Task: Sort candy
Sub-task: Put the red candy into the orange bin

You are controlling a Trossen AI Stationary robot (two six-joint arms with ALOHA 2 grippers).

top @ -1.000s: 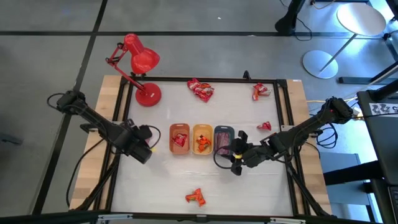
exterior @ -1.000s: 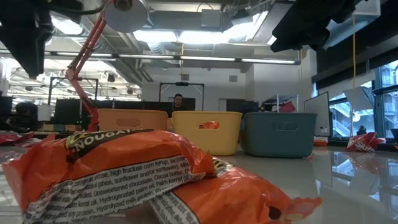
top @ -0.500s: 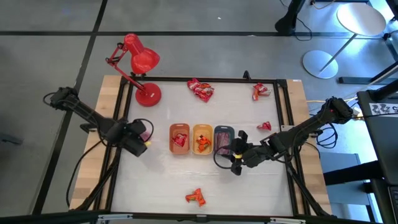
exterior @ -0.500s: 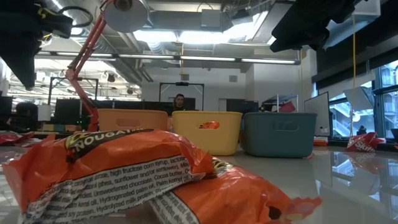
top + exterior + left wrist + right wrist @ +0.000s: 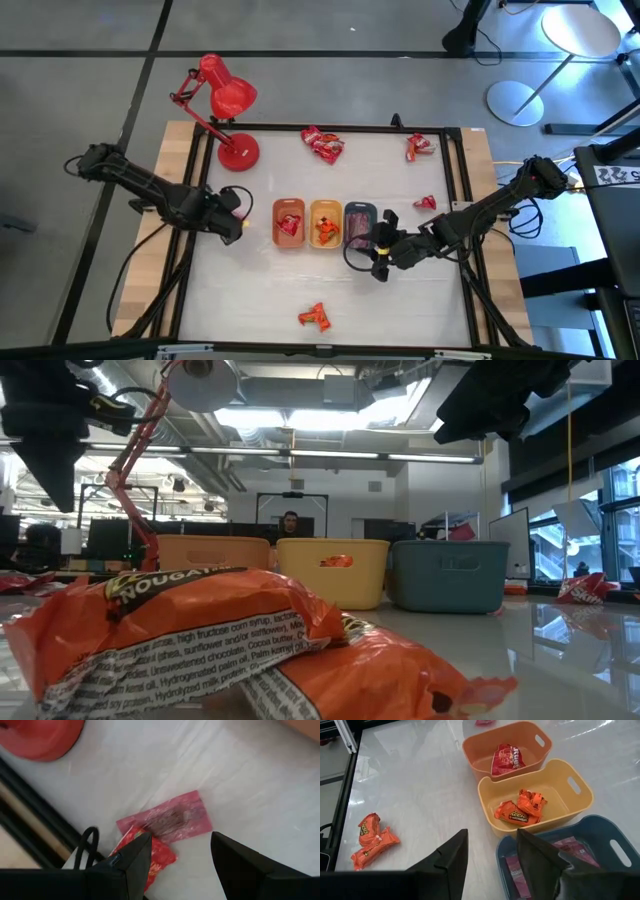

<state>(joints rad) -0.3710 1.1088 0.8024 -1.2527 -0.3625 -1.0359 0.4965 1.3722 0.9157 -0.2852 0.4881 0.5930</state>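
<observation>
1. The left tool [image 5: 180, 865] is open and holds nothing. It hangs over a pink candy [image 5: 167, 817] and a red candy [image 5: 150, 855] that lie touching each other on the white tabletop [image 5: 240, 775].
2. From above, this tool [image 5: 232, 215] is left of the orange tray [image 5: 288, 222], near the red lamp [image 5: 226, 95].
3. The right tool [image 5: 490, 855] is open too and holds nothing. It hangs beside the grey tray [image 5: 600, 845], where pink candy [image 5: 570, 850] lies.
4. From above, that tool [image 5: 381, 245] is just right of the grey tray [image 5: 360, 224].
5. The yellow tray [image 5: 540, 800] holds orange candy [image 5: 520, 807]. The orange tray [image 5: 507, 747] holds one red candy [image 5: 505, 757].
6. Loose candy lies on the tabletop: an orange pair [image 5: 315, 317] at the near edge, a red pile [image 5: 325, 144] at the far edge, one [image 5: 419, 146] in the far right corner, and one [image 5: 426, 202] near the right arm.
</observation>
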